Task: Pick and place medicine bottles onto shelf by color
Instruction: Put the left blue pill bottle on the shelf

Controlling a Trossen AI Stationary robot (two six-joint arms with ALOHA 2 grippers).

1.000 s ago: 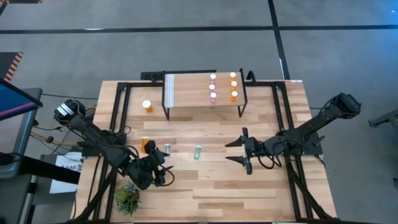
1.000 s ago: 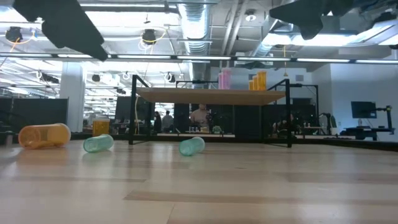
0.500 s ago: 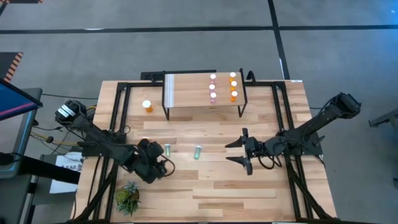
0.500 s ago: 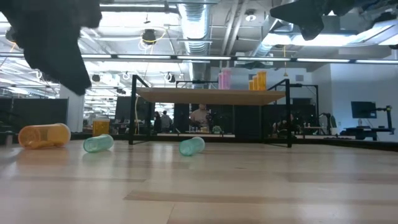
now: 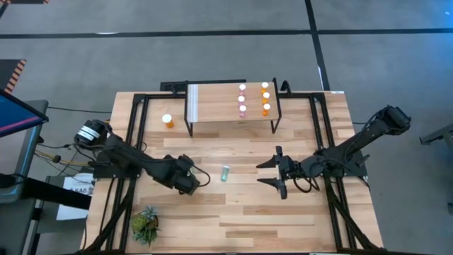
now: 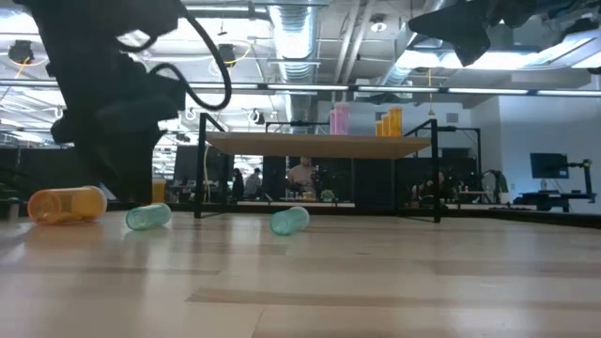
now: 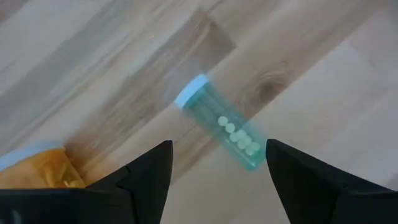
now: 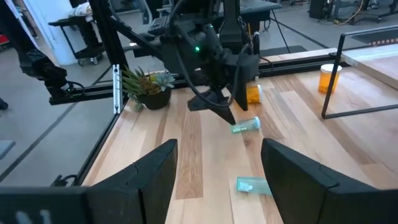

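Two teal medicine bottles lie on their sides on the table. One (image 7: 221, 130) lies below my open left gripper (image 7: 219, 149), whose fingers stand on either side of it without touching. The other (image 5: 224, 173) lies further right. A wide orange bottle (image 6: 66, 204) lies on its side left of them, and another orange one (image 5: 168, 120) stands upright near the shelf's left end. The shelf (image 5: 216, 106) carries pink bottles (image 5: 243, 99) and orange bottles (image 5: 266, 97) at its right end. My right gripper (image 5: 259, 173) hangs open over the table's right half, pointing left.
A small green spiky plant (image 5: 145, 225) stands at the near left corner. Black frame rails (image 5: 134, 134) run along the table's sides. Bare wood lies between the two grippers and along the near edge.
My left gripper has gone from beside the plant toward the table's far edge. It has come down and rolled about its own line, and now stands over the left teal bottle. The bottles have kept their places.
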